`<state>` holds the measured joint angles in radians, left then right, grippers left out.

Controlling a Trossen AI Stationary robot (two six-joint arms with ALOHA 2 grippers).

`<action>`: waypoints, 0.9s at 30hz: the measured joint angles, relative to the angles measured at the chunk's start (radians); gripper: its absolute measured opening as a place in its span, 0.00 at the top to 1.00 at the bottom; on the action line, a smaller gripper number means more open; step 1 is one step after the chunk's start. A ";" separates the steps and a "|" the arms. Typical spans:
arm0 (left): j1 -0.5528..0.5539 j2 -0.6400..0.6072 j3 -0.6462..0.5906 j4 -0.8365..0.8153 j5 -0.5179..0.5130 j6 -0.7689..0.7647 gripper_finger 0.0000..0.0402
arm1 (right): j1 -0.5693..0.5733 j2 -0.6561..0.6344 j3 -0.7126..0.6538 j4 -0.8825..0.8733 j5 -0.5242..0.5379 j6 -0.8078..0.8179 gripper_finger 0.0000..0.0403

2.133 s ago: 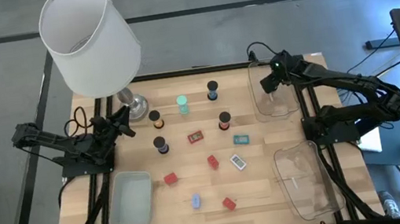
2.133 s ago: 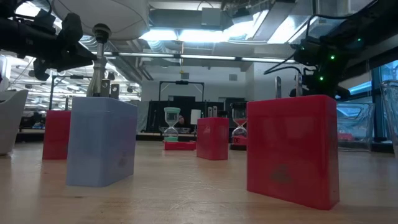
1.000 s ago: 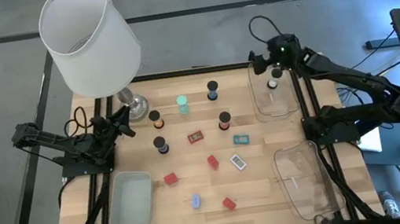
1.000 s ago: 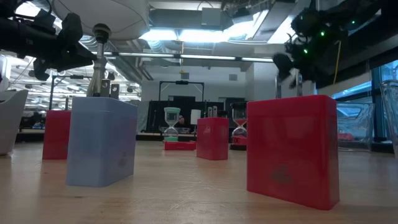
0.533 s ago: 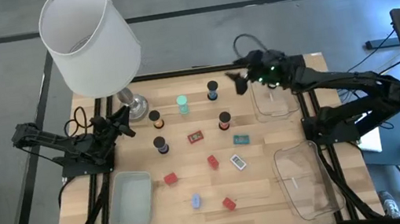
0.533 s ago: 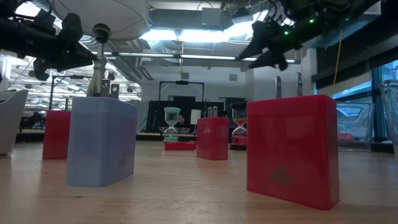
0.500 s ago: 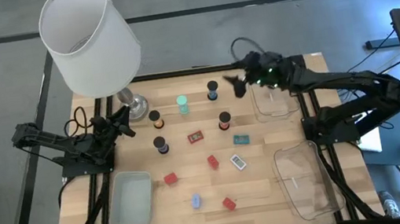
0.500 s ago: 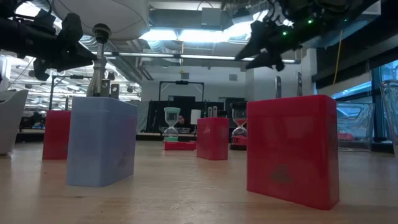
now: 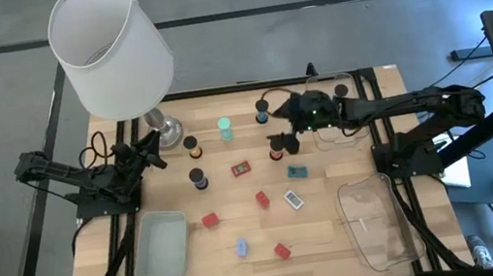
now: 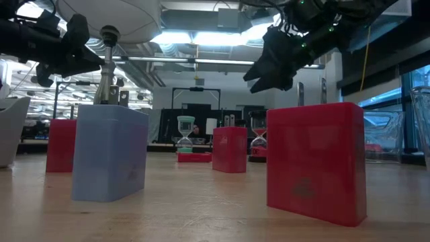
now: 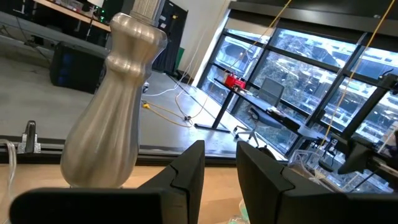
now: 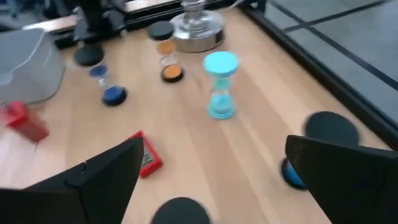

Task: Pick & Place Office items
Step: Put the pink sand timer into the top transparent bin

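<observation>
A big lamp with a white shade (image 9: 112,48) stands at the far left corner of the wooden desk (image 9: 329,233), its silver base (image 9: 166,128) resting on the boards. A frosted tray (image 9: 162,246) lies near the front left edge. Two clear plastic trays sit along the right side, one at the far corner (image 9: 336,132) and one nearer the front (image 9: 374,225).

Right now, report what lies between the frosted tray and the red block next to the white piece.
The high view shows a second small red block standing between the frosted tray and the red block beside the white piece.
</observation>
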<state>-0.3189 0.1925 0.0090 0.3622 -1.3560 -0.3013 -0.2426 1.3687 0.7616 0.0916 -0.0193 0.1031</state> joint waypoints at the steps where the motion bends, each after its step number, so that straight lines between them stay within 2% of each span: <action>1: 0.000 0.000 0.000 0.000 0.000 0.000 0.78 | 0.010 0.001 0.000 -0.008 0.000 -0.009 0.01; 10: 0.000 0.000 0.000 0.000 0.000 0.000 0.78 | 0.051 0.007 0.000 -0.140 0.013 -0.020 0.03; 13: 0.000 0.000 0.000 0.000 0.000 0.000 0.78 | 0.050 0.025 0.000 -0.137 0.037 -0.015 0.04; 27: 0.000 0.000 0.000 0.000 0.000 0.000 0.78 | 0.050 0.173 0.000 -0.072 0.024 -0.013 0.04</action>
<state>-0.3190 0.1925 0.0090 0.3621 -1.3560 -0.3012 -0.1925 1.5413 0.7620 0.0194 0.0047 0.0896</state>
